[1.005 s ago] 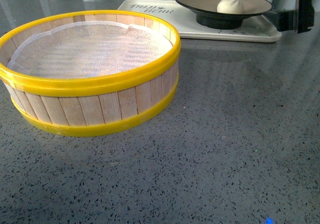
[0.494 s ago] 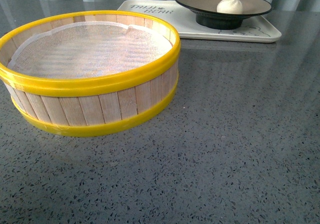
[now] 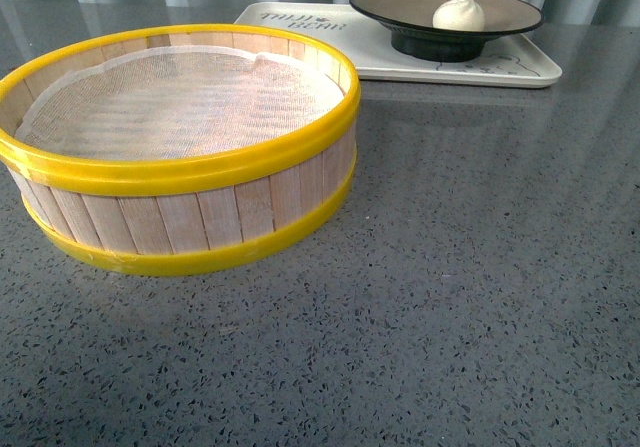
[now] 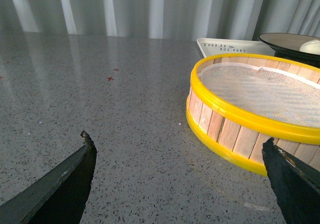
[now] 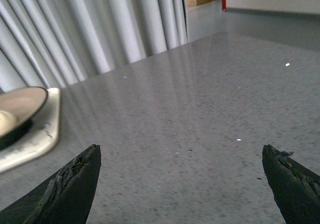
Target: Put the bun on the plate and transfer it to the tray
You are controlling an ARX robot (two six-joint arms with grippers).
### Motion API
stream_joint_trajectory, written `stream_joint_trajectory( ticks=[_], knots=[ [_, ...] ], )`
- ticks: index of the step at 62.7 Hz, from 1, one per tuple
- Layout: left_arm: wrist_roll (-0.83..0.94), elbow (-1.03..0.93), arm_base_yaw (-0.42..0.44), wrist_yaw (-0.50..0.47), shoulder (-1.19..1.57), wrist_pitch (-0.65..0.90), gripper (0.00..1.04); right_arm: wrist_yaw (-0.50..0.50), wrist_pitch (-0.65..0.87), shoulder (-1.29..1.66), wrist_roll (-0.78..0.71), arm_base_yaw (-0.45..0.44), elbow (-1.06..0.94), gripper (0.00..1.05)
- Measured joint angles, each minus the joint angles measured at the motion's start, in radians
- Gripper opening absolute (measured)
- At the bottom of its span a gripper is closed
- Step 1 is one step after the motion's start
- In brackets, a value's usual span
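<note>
The white bun (image 3: 459, 13) rests on the black-rimmed plate (image 3: 400, 5), and the plate stands on the cream tray (image 3: 520, 65) at the far right of the table. Neither arm shows in the front view. My left gripper (image 4: 177, 151) hangs open over bare grey tabletop, with the steamer basket beside one finger; the bun (image 4: 311, 46), plate (image 4: 280, 38) and tray (image 4: 220, 46) lie beyond it. My right gripper (image 5: 181, 156) is open over bare table, apart from the tray corner (image 5: 35, 139) and plate rim (image 5: 22, 98).
A yellow-rimmed wooden steamer basket (image 3: 180, 167) lined with white cloth fills the left of the table, also near the left gripper as the basket (image 4: 250, 119). Grey speckled tabletop (image 3: 470, 267) stretches to the right and front. Pale curtains (image 5: 100, 28) hang behind the table.
Two seconds ago the right arm's dark gripper stood at the tray's right end beside the plate. It has drawn back out of the front view. Bun, plate and tray stay put.
</note>
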Motion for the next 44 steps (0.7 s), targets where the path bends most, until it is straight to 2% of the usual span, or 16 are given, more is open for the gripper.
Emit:
stream_joint_trajectory(
  ticks=[3,5,7,15,22,26,33,44],
  knots=[
    [0.0,0.0,0.0,0.0,0.0,0.0,0.98,-0.148,0.007,-0.035,-0.059,-0.003,-0.043,0.79],
    [0.0,0.0,0.0,0.0,0.0,0.0,0.98,-0.208,0.007,-0.06,-0.076,0.006,-0.067,0.74],
    [0.0,0.0,0.0,0.0,0.0,0.0,0.98,-0.227,0.008,-0.085,-0.096,0.021,-0.09,0.69],
    [0.0,0.0,0.0,0.0,0.0,0.0,0.98,-0.203,0.063,-0.118,-0.126,0.072,-0.166,0.49],
    [0.0,0.0,0.0,0.0,0.0,0.0,0.98,-0.171,0.003,-0.178,-0.135,0.099,-0.192,0.31],
    [0.0,0.0,0.0,0.0,0.0,0.0,0.98,-0.093,-0.039,-0.23,-0.136,0.15,-0.193,0.2],
    [0.0,0.0,0.0,0.0,0.0,0.0,0.98,-0.092,-0.103,-0.308,-0.14,0.187,-0.194,0.02],
    [0.0,0.0,0.0,0.0,0.0,0.0,0.98,-0.086,-0.2,-0.41,-0.143,0.189,-0.197,0.02]
  ],
)
